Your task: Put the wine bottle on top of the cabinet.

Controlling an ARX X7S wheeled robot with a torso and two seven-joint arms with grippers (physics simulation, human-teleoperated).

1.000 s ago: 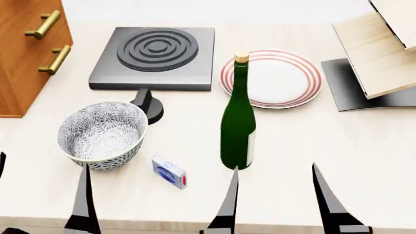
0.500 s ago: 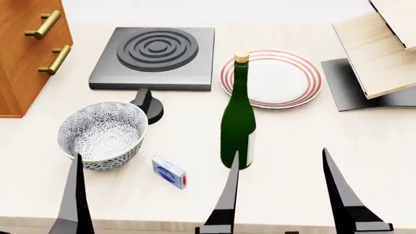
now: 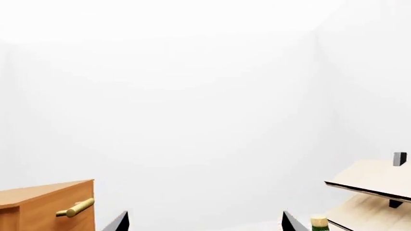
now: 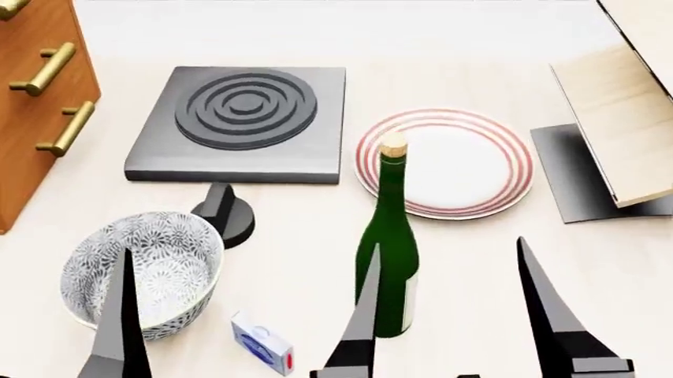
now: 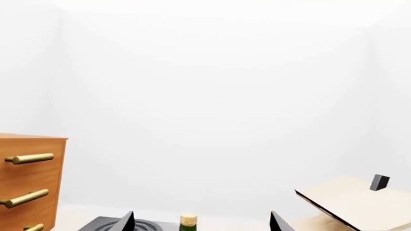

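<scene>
The wine bottle (image 4: 387, 244) stands upright near the table's front, dark green with a tan cork (image 4: 393, 145). My right gripper (image 4: 458, 315) is open just in front of it. Its left finger (image 4: 363, 323) overlaps the bottle's lower body in the head view. In the right wrist view the cork (image 5: 187, 220) shows between the open right gripper's (image 5: 202, 222) tips, with no contact seen. The left gripper (image 3: 205, 224) is open and empty, one finger (image 4: 118, 323) in front of the bowl. The reddish-brown cabinet (image 4: 31, 102) stands at the far left, its top out of the head view.
A patterned bowl (image 4: 142, 272) sits front left, with a small blue-white box (image 4: 261, 344) beside it. Behind are a dark stove plate (image 4: 236, 122) with its knob (image 4: 224, 213) and a red-ringed plate (image 4: 447, 161). A pale slanted rack (image 4: 620, 118) stands far right.
The head view has shifted, so everything on the table sits lower in the frame. Over the second the fingers of both grippers rose in the view towards the bottle and the bowl.
</scene>
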